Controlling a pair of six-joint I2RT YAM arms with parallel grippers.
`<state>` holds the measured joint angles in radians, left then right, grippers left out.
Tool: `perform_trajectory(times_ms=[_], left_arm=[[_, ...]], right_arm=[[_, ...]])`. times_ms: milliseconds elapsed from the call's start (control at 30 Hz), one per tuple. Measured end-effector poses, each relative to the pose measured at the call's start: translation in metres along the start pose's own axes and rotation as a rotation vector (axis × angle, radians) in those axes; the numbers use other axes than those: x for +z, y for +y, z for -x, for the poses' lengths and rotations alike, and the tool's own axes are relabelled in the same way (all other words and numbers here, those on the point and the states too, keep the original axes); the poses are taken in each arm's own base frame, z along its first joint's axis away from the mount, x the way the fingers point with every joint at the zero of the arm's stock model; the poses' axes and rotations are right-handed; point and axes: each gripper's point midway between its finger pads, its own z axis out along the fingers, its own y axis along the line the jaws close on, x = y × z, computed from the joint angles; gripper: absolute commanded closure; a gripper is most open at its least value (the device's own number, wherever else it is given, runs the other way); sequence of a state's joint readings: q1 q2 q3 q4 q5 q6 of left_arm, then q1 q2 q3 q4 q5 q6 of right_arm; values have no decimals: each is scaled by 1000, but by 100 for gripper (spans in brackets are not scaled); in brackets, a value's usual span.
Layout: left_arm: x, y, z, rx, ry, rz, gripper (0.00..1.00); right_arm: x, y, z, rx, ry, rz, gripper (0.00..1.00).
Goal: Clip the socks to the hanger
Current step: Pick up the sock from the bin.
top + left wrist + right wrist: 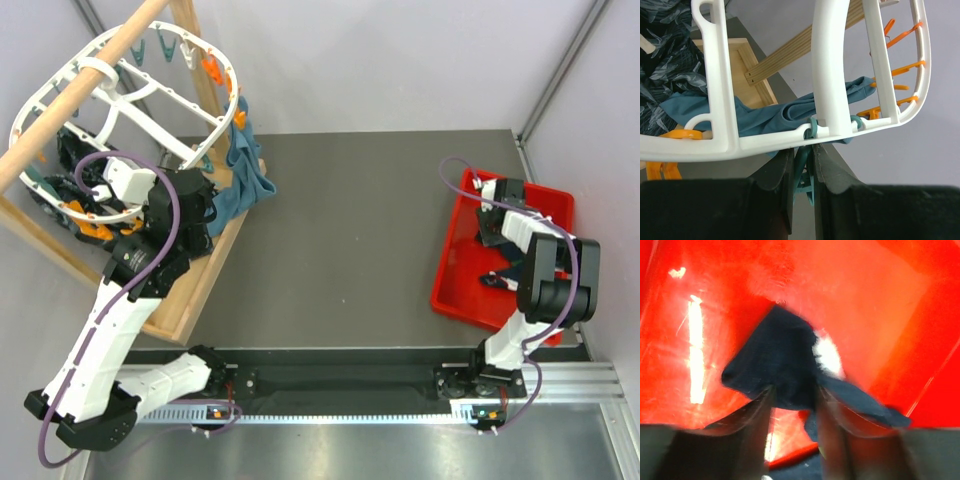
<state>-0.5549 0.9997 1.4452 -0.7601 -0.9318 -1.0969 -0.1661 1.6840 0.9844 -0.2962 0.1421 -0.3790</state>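
The white oval hanger [225,108] hangs from a wooden pole at the far left; its rim [765,142] fills the left wrist view. My left gripper [802,161] sits just under that rim, shut on a teal clip [809,175] dangling from it. At the far right, my right gripper [495,226] reaches down into the red tray [450,262]. In the blurred right wrist view its jaws [794,396] are closing on a dark navy sock [785,352] with a white patch. More dark sock cloth [500,279] lies in the tray.
A teal-blue garment [246,176] hangs from the hanger's right side. Orange clips [900,70] line the rim. The wooden frame [215,268] and pole [90,85] carry the hanger. A dark patterned cloth [665,60] lies behind it. The grey table [360,230] spans between the arms.
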Motion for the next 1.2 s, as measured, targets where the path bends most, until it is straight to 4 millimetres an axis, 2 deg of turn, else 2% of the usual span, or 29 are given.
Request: perform_trajectory(times_ms=[67,167,367,467,767,900,967,1067,1200], left_arm=[[0,0,0,0,0,0,100],[0,0,0,-1,0,0,100],[0,0,0,-1,3,-3,100],[0,-1,-1,-5,7,-5,100],[0,-3,-3,-15,17,-12,100],[0,-3,-3,-17,18,-12,100],[0,-3,-3,-17,18,-12,100],[-1,-3,-3,-17,19,-12,100],[-1,-3,-2,-19,19,-14,100]], right_arm=[[1,0,-1,16,1,10,78],[2,2,-2,33,1,19,99],[-3,-8,4,90,4,-28,100],[-15,-17,10,112,-16,-66,100],[-108,-58,57,208,-229,-285,100],[-145,-64,77,263,-323,-325,100],[-161,-48,92,237,-386,-290,100],[-187,-7,119,181,-496,-184,100],[-235,56,148,120,-650,27,100]])
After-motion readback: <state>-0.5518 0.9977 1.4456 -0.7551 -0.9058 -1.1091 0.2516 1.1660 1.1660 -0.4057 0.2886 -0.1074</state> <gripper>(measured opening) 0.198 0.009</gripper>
